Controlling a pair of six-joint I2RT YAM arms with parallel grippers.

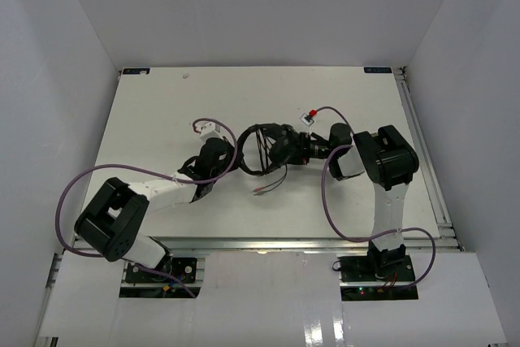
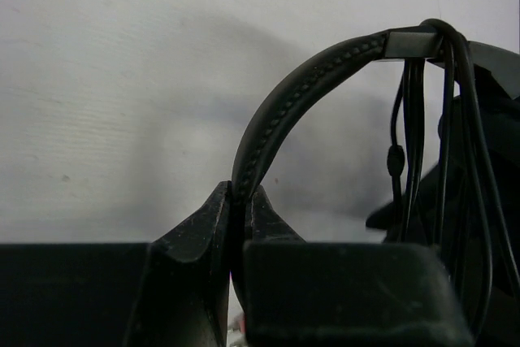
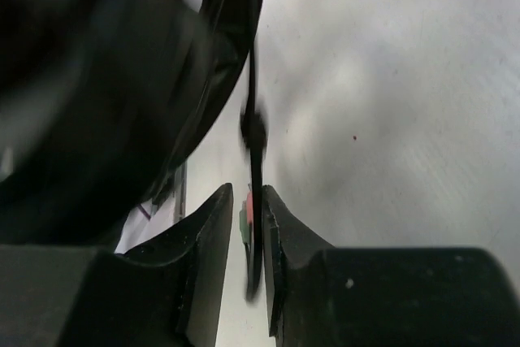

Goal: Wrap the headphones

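Headphones [image 1: 272,148] held in the left pincer

Left pincer [image 2: 241,197] grips the headband [image 2: 284,103], which arches up and rightward from its tips; right pincer [image 3: 248,197] is part open around the thin cable [image 3: 253,127], an earcup [image 3: 122,79] looming just left of it

Nothing is reading clearly in any view. In the top view, a small dark sticker [image 1: 136,71] is sitting at the upper left corner of the table [image 1: 162,103] and a second dark sticker [image 1: 378,70] at its upper right, both with print too small to make out. Near the frame's centre, a red-and-white tag [image 1: 309,117] and a white tag [image 1: 208,127] are showing no legible marks.
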